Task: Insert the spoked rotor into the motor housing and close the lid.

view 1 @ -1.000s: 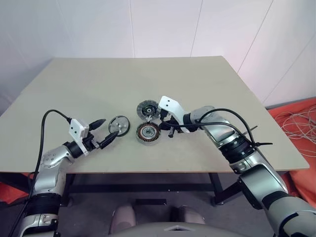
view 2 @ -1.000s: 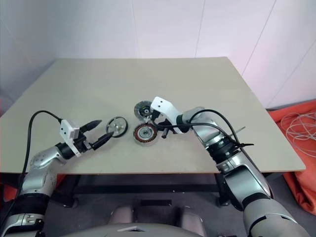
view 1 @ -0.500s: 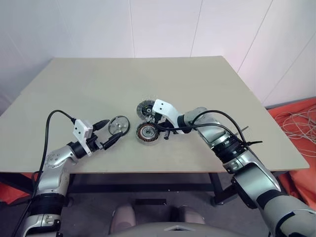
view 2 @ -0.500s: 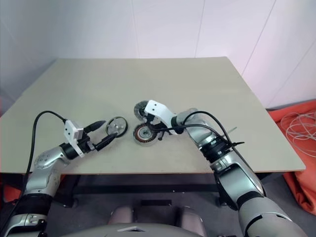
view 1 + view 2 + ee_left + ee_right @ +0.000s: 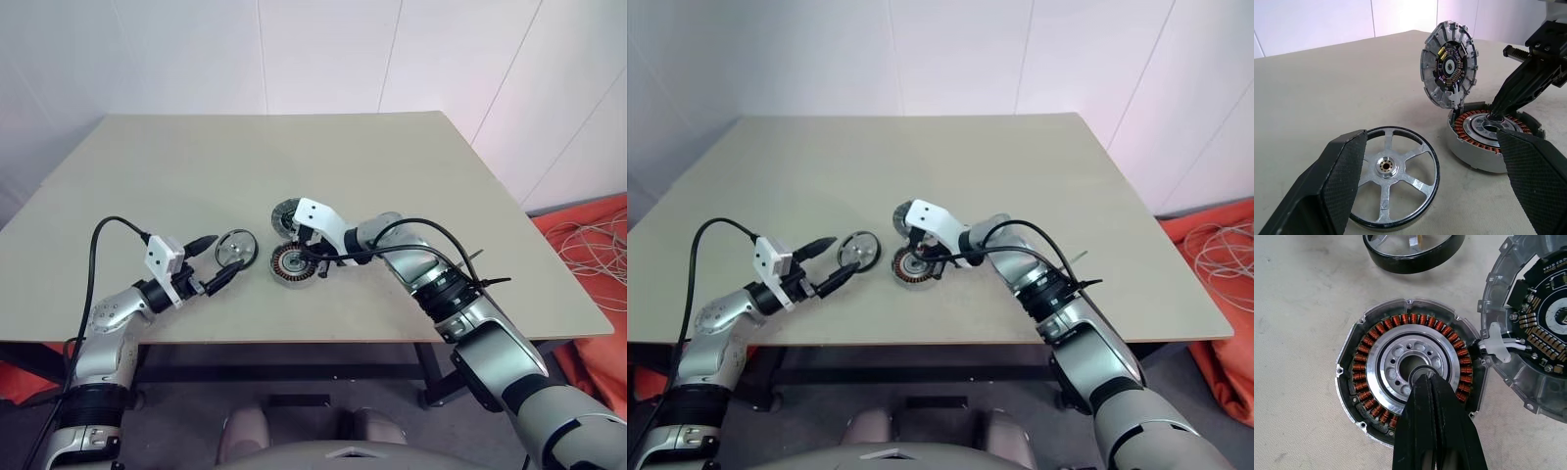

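Beige matte table (image 5: 392,166) in my head views, flat and rectangular, with wide bare surface toward the far edge and both sides; all parts cluster near the front middle.
- Rotor (image 5: 236,249): flat silver spoked disc with a black rim, lying just beside my left gripper (image 5: 217,260), whose two black fingers stand spread and hold nothing.
- Housing (image 5: 293,262): thick round ring just right of the rotor, apart from it. My right gripper (image 5: 310,257) reaches down over it, fingers pressed together.
- Lid (image 5: 287,217): ribbed grey disc at the housing's far side, touching it.

Left wrist view.
- Two textured black fingers (image 5: 1339,181), wide apart, with the rotor (image 5: 1388,181) flat on the table between and ahead of them. It has six flat silver spokes, a small hub and a glossy black rim.
- Housing (image 5: 1474,152): pale metal wall, coppery windings ringing a silver centre.
- Lid (image 5: 1448,62): standing nearly upright on the housing's far rim, its inner face showing radial ribs and a dark circuit board.
- Right gripper (image 5: 1497,113): tip down in the housing's centre.

Right wrist view.
- Housing (image 5: 1356,382): open-topped, scalloped rim, copper coils around a machined silver hub with small round holes.
- Clenched right fingers (image 5: 1422,421): tips at a small dark ring (image 5: 1422,372) in the hub's bore; I cannot tell if they pinch it.
- Lid (image 5: 1533,333): joined to the housing by short white wires (image 5: 1511,346).
- Rotor rim (image 5: 1410,257): near, not touching.
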{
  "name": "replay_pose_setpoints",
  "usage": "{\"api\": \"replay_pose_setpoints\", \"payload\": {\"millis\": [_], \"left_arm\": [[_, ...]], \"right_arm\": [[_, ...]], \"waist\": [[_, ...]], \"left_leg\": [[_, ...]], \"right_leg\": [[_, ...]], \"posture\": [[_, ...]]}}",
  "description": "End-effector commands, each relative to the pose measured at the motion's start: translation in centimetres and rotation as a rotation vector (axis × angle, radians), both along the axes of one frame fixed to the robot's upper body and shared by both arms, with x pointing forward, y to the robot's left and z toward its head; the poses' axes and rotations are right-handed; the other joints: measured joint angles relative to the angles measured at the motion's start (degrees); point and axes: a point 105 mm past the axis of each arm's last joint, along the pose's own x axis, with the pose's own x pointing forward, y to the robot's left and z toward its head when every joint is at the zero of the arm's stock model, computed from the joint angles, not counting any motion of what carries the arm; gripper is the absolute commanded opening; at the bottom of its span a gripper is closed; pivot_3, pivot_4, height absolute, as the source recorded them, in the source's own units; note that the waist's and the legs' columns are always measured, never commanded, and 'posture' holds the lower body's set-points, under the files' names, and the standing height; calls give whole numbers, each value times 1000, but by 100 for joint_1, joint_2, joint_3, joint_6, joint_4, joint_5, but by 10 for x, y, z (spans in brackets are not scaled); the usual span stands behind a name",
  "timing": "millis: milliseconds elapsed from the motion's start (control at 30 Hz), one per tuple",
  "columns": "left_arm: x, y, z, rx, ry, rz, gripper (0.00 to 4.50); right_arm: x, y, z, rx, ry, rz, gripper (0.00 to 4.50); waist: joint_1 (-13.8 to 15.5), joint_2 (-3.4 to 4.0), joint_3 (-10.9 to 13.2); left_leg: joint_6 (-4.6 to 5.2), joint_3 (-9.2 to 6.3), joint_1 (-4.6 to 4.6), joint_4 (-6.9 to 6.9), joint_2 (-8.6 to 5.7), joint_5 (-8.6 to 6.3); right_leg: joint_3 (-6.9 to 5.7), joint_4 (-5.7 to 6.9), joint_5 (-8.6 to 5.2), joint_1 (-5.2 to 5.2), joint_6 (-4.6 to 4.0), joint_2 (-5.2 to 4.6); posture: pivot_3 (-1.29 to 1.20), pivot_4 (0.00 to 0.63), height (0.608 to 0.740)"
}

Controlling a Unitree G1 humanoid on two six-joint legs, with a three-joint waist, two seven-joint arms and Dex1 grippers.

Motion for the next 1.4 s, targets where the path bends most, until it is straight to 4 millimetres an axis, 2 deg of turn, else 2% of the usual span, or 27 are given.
{"api": "replay_pose_setpoints", "payload": {"millis": [33,200,800,1000,1267,1400], "left_arm": [[2,-1,13,8,-50,-5,4500],[3,-2,13,8,-52,-8,4500],[3,-2,14,7,-55,-2,4500],[3,-2,14,9,-55,-2,4500],[4,-2,14,9,-54,-7,4500],[5,-3,15,9,-56,-10,4500]], "right_arm": [[10,-1,23,27,-71,-6,27],[9,-5,13,-21,-76,6,27],[-5,15,3,-32,-64,96,27],[-2,13,14,-21,-91,84,27],[8,7,44,44,-151,48,27],[3,10,43,74,-135,60,27]], "waist": [[1,0,0],[0,0,0],[-22,0,0],[-24,0,0],[-7,0,0],[-6,0,0]], "left_leg": [[0,0,0,0,0,0],[0,1,0,0,0,0],[0,-2,5,-1,2,0],[0,-1,6,-1,2,0],[0,-1,3,-1,1,0],[0,-1,4,-1,1,0]], "right_leg": [[0,0,0,0,0,0],[0,1,0,0,0,0],[0,2,0,1,0,0],[1,2,0,1,0,0],[2,3,0,0,0,0],[2,3,0,0,0,0]], "posture": [[0,0,740],[0,0,740],[0,0,740],[0,0,740],[0,0,740],[0,0,740]]}}
